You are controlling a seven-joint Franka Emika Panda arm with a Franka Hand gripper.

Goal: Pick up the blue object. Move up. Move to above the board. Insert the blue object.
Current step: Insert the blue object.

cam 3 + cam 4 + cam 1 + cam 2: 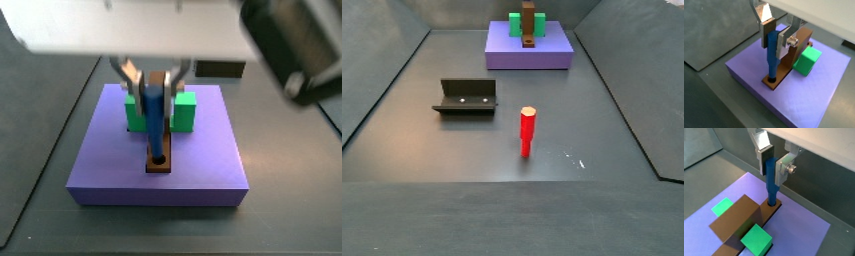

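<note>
I see the gripper (776, 36) above the lavender slab (747, 65), its two silver fingers (767, 22) clamped on the upper part of the blue object (771, 56), one plate on each side of it. The blue object stands upright straight below the gripper, and in both wrist views its lower end hangs just above the round hole near the end of the board (793, 59); in the wrist view (771, 183) the hole's rim shows around the peg's foot. The board (743, 219) lies flat on the slab under the gripper, running from the hole back between two green blocks, one on each side of it. In a wrist view I can make out one green block (807, 60) just beside the board, behind the gripper's fingers, and in the wrist view (757, 238) a block touches the board's far part. In a side view the gripper (158, 82) hangs over the board (160, 160) with the blue object (156, 125) reaching down towards it. In a side view, well apart from the gripper on the dark floor, a red peg (527, 131) stands upright, and the fixture (465, 96) stands beside it. I cannot read any label or writing on anything here.
</note>
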